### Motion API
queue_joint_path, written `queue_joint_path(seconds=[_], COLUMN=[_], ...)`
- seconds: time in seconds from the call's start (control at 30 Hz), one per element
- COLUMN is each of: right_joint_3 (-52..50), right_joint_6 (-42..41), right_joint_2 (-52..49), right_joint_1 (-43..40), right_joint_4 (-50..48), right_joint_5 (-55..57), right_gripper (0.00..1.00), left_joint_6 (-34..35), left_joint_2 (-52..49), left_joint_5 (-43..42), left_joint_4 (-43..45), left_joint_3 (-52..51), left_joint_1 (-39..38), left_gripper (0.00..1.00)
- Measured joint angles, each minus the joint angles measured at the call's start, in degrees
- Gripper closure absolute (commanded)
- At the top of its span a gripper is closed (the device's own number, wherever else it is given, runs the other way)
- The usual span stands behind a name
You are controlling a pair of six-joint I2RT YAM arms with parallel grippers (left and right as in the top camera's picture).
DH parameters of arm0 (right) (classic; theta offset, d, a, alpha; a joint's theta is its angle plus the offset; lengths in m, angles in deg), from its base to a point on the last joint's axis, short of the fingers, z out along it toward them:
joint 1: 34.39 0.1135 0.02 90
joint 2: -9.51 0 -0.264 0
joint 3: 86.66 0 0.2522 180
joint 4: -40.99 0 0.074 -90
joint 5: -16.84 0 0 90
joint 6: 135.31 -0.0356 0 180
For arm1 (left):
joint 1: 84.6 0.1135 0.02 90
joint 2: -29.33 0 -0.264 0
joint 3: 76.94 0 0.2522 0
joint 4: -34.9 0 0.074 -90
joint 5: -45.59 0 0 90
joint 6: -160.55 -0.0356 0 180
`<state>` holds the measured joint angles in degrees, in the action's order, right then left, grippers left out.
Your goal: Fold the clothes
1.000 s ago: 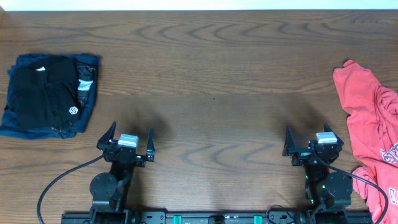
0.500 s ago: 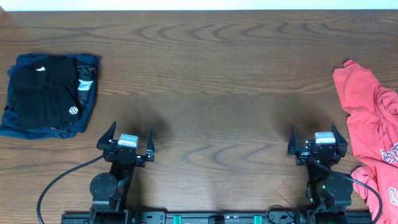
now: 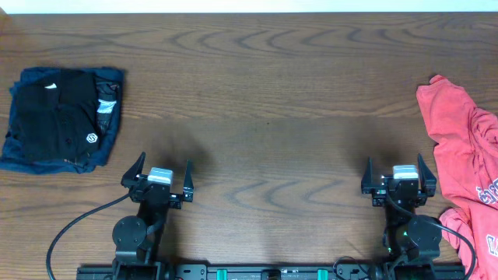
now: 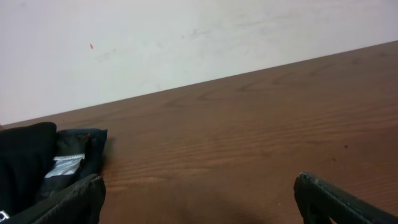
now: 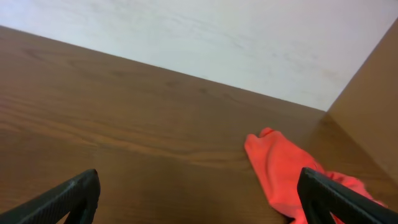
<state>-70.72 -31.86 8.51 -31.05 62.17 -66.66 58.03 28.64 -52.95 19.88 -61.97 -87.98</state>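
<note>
The clothes, a coral-red T-shirt [image 3: 461, 148], lie crumpled at the table's right edge, partly cut off by the frame; a bit of white-and-navy lettering shows near the edge. In the right wrist view a corner of the T-shirt [image 5: 278, 163] lies ahead and to the right. My right gripper [image 3: 395, 162] [image 5: 199, 196] stands open just left of the shirt, apart from it, with nothing between its fingers. My left gripper [image 3: 164, 164] [image 4: 200, 200] is open over bare wood at the front left, holding nothing.
A folded black garment [image 3: 56, 117] with a small white logo lies on a folded navy-blue garment [image 3: 22, 158] at the far left; they also show as a dark pile [image 4: 37, 158]. A black cable [image 3: 74, 227] loops by the left arm's base.
My right gripper has shifted slightly right and squared up toward the back of the table. The left arm and the garments have not moved.
</note>
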Motion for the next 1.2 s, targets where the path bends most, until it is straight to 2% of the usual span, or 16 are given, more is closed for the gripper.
queue_joint_path(seconds=[0.2,0.4,0.63,0.77,0.9,1.0,1.2], right_joint_3=[0.1,4.4,22.5,37.2,46.5,51.1,52.1], right_joint_6=[-8.5,-13.2,-15.0,-15.5,-15.6,-15.4,-16.3], right_joint_2=[-0.1,-5.6,-28.1,-47.3,-61.5,-71.0,-84.0], right_joint_1=[0.0,0.0,-0.8,-4.4,-7.6,-8.9,-12.8], right_joint_4=[0.7,6.6,15.3,24.5,29.8,28.9,23.5], right_joint_5=[-0.7,0.9,5.0,5.7,5.0,5.2,14.1], right_gripper=[0.01,0.01,0.01,0.01,0.01,0.05,0.12], left_joint_6=[1.1,9.0,13.9,14.9,15.4,15.5,16.9], left_joint_2=[0.0,-0.7,-11.3,-24.1,-35.6,-43.8,-53.5], left_joint_5=[0.0,0.2,-1.2,-1.8,-1.9,-2.1,-2.3], left_joint_4=[0.0,-5.2,-15.1,-23.1,-32.6,-39.3,-42.3], left_joint_3=[0.0,2.2,9.7,23.0,33.9,40.4,43.2], left_joint_1=[0.0,0.0,0.0,0.0,0.0,0.0,0.0], left_gripper=[0.02,0.02,0.02,0.02,0.02,0.02,0.02])
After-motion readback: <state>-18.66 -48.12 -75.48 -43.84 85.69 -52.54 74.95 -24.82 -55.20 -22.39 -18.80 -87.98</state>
